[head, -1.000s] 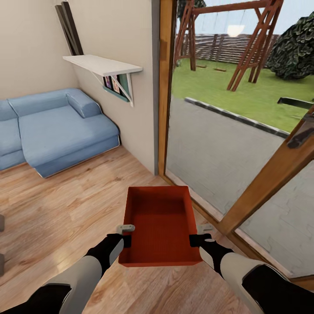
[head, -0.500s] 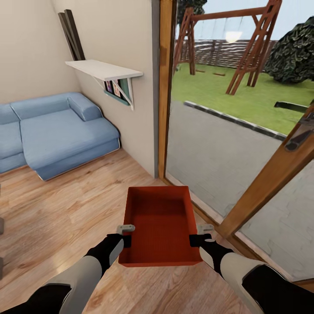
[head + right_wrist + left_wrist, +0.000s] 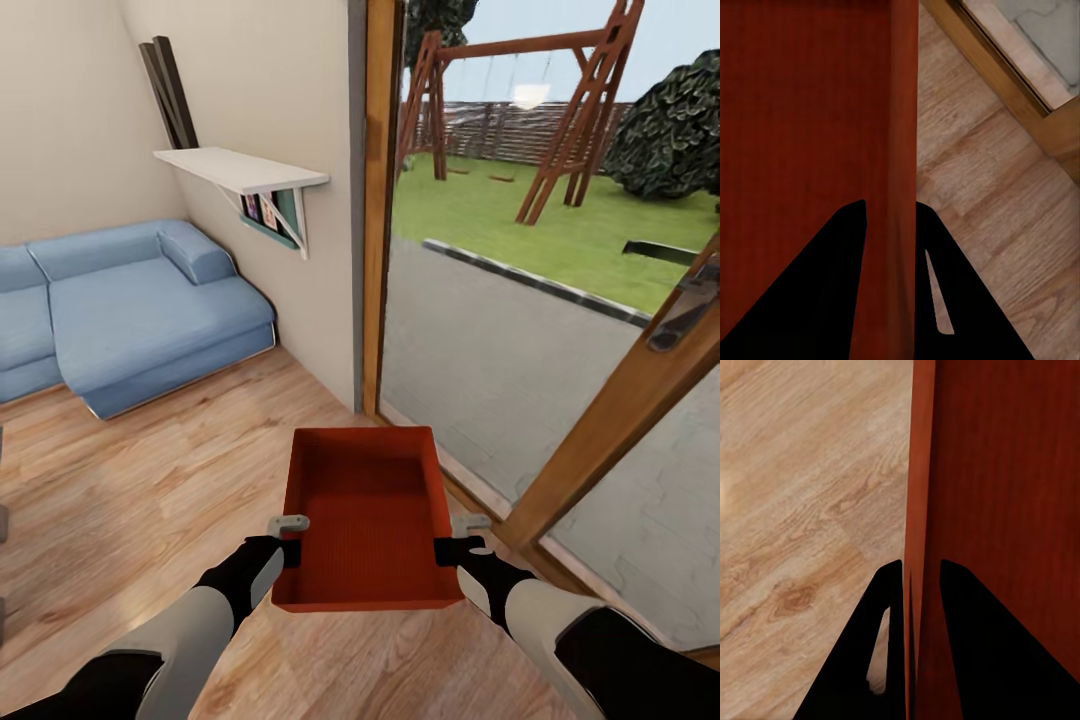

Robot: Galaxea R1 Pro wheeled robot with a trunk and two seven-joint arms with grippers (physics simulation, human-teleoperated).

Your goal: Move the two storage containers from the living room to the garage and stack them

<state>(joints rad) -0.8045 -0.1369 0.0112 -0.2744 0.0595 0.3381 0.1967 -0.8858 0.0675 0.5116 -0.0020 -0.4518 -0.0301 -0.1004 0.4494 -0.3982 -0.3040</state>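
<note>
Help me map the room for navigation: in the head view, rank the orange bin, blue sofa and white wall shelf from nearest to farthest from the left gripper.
1. Orange bin: gripped by the left gripper on its wall.
2. Blue sofa: ahead, left, on the wood floor.
3. White wall shelf: beyond, high on the wall.

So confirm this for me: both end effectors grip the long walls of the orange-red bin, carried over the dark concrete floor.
Wrong floor. The head view shows the storage container, clamped by the left end effector and the right end effector, above the light wood plank floor, not concrete.
</note>
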